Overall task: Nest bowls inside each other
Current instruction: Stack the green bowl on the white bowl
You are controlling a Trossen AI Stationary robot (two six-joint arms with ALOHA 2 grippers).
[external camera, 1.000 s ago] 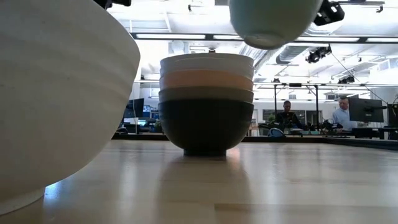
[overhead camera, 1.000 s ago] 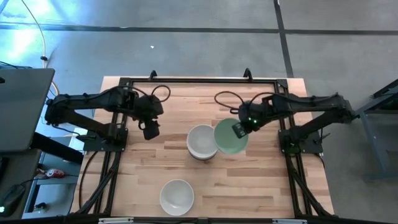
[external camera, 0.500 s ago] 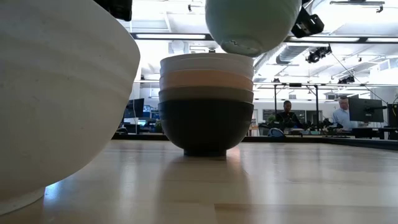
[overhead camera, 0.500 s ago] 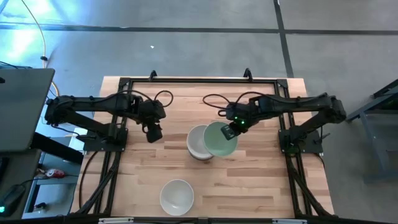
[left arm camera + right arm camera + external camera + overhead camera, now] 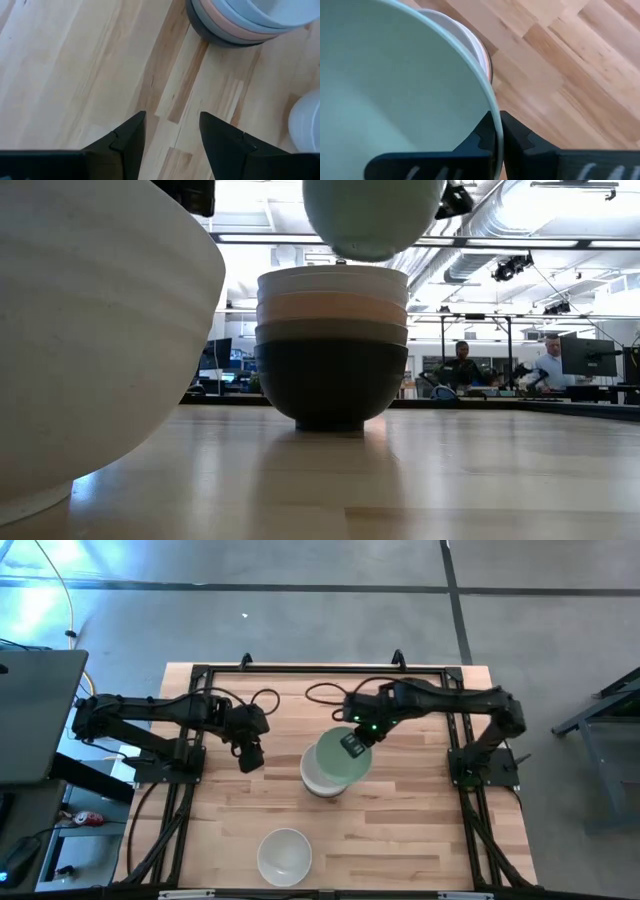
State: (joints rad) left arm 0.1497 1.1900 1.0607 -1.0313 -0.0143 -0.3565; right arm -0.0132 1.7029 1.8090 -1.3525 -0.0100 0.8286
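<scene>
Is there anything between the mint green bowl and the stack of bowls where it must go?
Nothing visible. The right hand holds the mint green bowl by its rim just above the stack, with open air between them.

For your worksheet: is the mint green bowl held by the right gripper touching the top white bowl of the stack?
Apart. In the low view, bright background shows between the mint green bowl and the top white bowl of the stack; it hangs above, pinched at its rim by the right gripper.
</scene>
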